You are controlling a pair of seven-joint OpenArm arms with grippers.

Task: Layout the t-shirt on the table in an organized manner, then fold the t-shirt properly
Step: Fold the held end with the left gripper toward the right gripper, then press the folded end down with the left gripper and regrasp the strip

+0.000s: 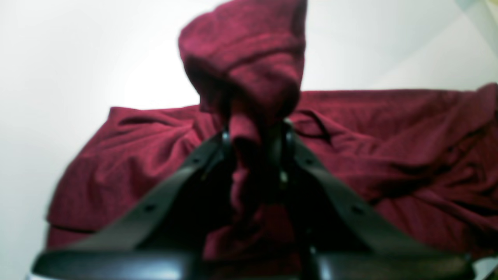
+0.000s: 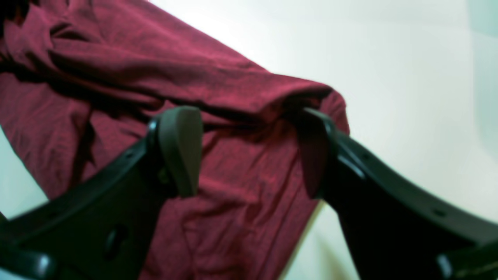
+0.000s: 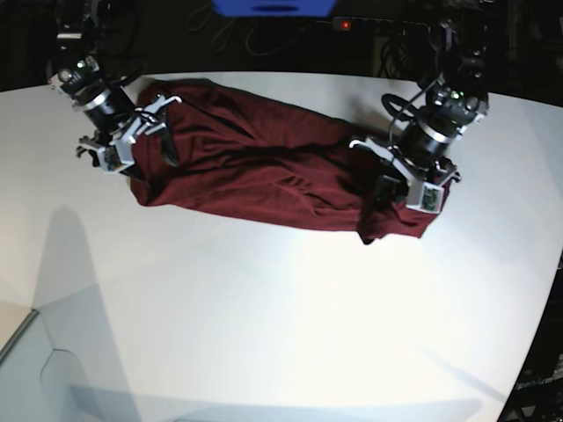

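Roughly: t-shirt (image 3: 264, 176) long axis left-right across table (image 3: 264, 334)

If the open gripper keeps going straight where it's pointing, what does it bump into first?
Probably the t-shirt: the right gripper points at its folded edge lying on the table, jaws wide open.

The left claw (image 1: 255, 134) tips vanish inside a blurred bunch of t-shirt (image 1: 389, 155) — the right-hand hem is cut off.
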